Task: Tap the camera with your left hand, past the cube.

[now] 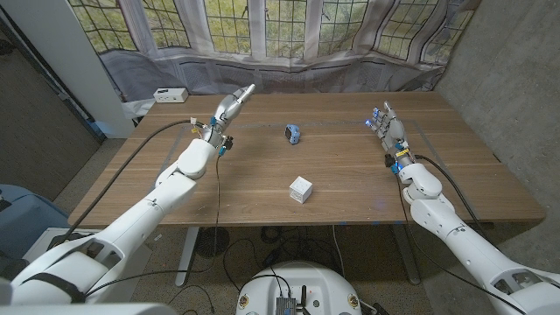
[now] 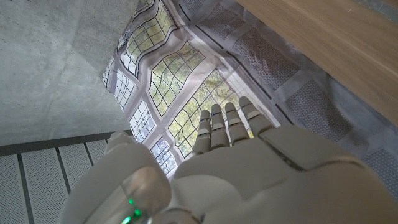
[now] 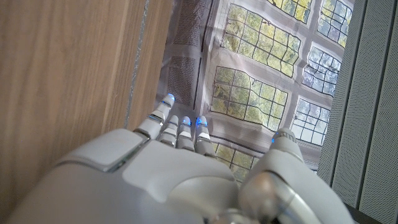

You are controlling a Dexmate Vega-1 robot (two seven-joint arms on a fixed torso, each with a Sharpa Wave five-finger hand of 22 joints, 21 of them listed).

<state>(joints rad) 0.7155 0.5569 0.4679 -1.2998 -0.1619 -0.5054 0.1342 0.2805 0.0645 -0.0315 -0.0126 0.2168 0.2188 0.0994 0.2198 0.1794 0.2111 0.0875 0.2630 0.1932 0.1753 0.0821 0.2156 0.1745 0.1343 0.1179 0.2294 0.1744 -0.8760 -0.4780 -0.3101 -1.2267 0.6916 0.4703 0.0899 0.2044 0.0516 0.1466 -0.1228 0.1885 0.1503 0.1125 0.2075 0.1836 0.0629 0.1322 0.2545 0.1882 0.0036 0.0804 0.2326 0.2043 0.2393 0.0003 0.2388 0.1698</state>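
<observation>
Above the table [image 1: 157, 175], left hand [image 1: 229, 107] fingers [image 1: 246, 91] straight, empty, left of camera [image 1: 294, 134].

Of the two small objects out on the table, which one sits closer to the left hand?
The small blue-and-black camera, farther back on the table. The white cube lies nearer the front edge, farther from the raised left hand.

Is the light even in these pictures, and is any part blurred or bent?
Head view: soft, even daylight; the white cube casts only a faint shadow, and the table edges bow slightly. Left wrist view: the left hand is close and soft. Right wrist view: window panes bright, sharp.
</observation>
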